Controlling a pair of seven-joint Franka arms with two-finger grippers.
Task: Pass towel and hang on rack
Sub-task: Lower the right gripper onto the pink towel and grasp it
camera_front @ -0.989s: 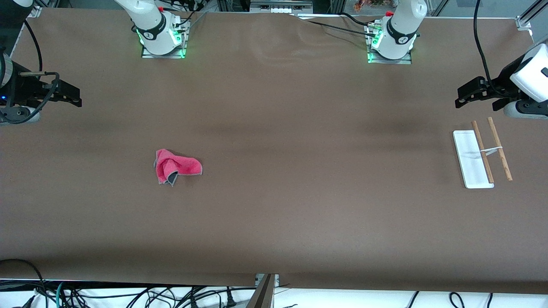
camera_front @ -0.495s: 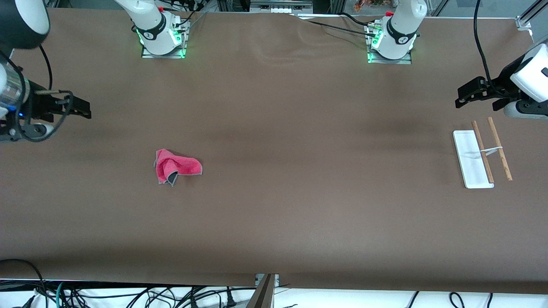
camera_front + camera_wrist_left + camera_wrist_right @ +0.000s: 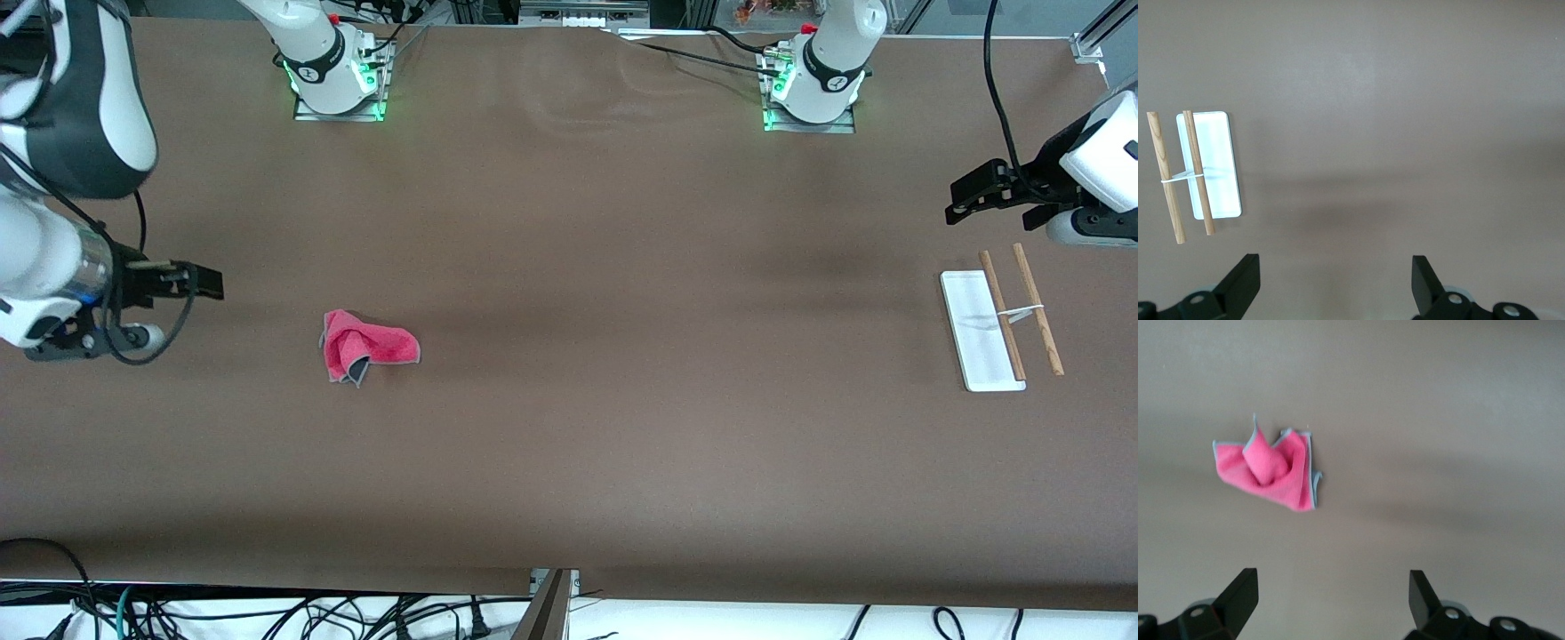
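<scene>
Crumpled pink-red cloth towel with grey edging (image 3: 364, 347): lies on the brown table (image 3: 622, 427) toward the right arm's end, bare surface on every side.

Rack, white flat base with two light-brown wooden rods (image 3: 1000, 318): stands near the table edge at the left arm's end.

Right end effector (image 3: 203, 283): wide open, empty, over the table beside the towel.

Left end effector (image 3: 965, 200): wide open, empty, over the table beside the rack; this arm waits.

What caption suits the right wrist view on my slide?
Open right gripper above the brown table, crumpled pink towel lying ahead.
</scene>
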